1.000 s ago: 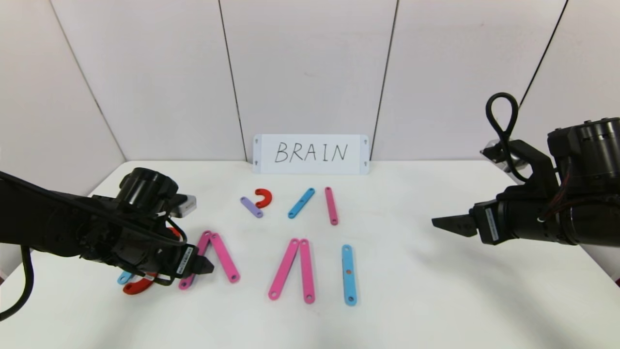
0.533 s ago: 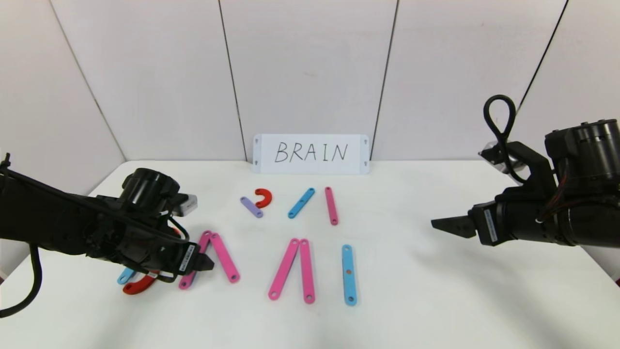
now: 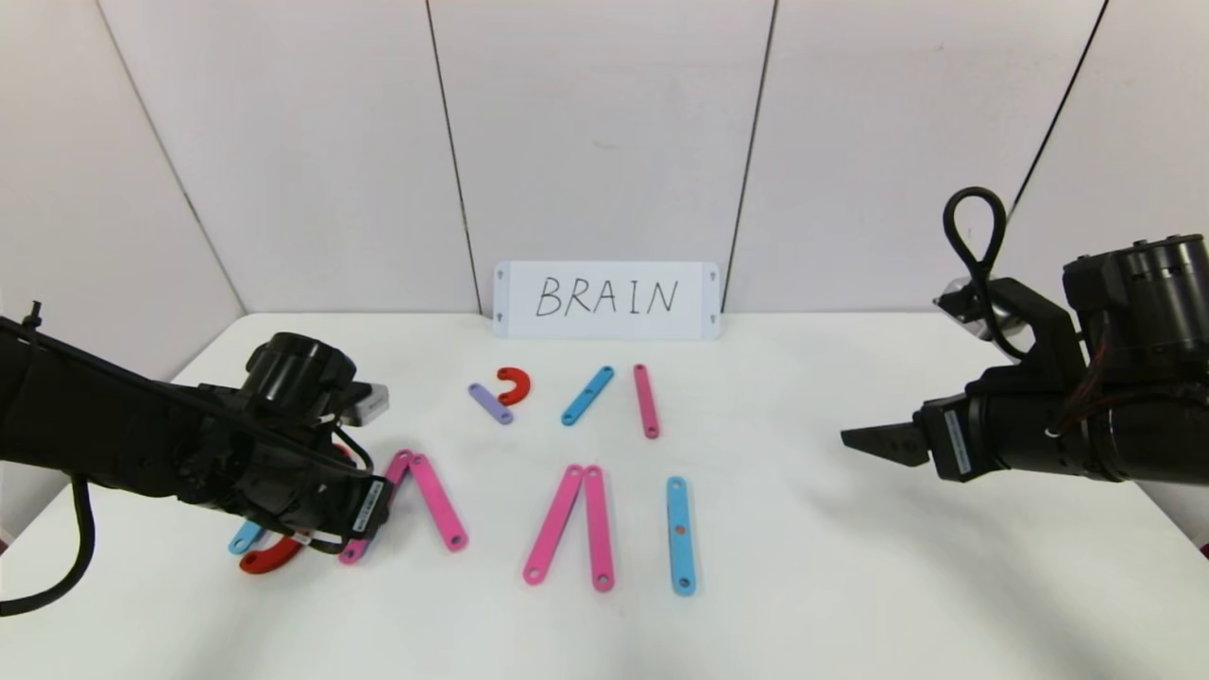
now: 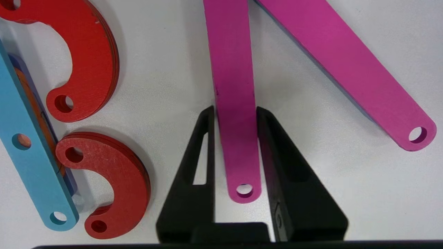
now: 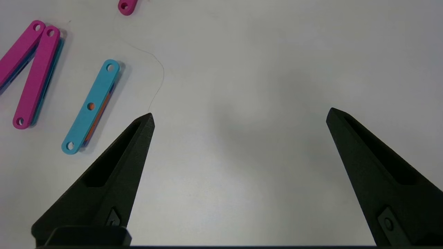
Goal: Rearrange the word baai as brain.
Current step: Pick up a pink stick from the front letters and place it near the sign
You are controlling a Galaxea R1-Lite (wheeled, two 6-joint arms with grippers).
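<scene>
The letters lie flat on the white table (image 3: 850, 567). At the left are a blue strip (image 3: 244, 540) and a red curve (image 3: 269, 557), then two pink strips forming an A, a second pink A (image 3: 597, 527) and a blue I (image 3: 680, 534). My left gripper (image 3: 373, 529) is down on the first A, shut on the near end of its left pink strip (image 4: 235, 86), a finger on each side (image 4: 234, 110). The A's other pink strip (image 4: 346, 69) lies beside it. My right gripper (image 3: 874, 441) hovers open and empty (image 5: 241, 114) at the right.
Behind the letters lie a lilac strip (image 3: 490, 403), a red curve (image 3: 515, 384), a blue strip (image 3: 587, 395) and a pink strip (image 3: 646, 400). A white card (image 3: 605, 299) with BRAIN handwritten stands at the back wall. Two red curves (image 4: 86, 58) lie beside my left gripper.
My left gripper has sunk onto the left pink strip, and its fingertips no longer show in the head view. The right arm has barely moved.
</scene>
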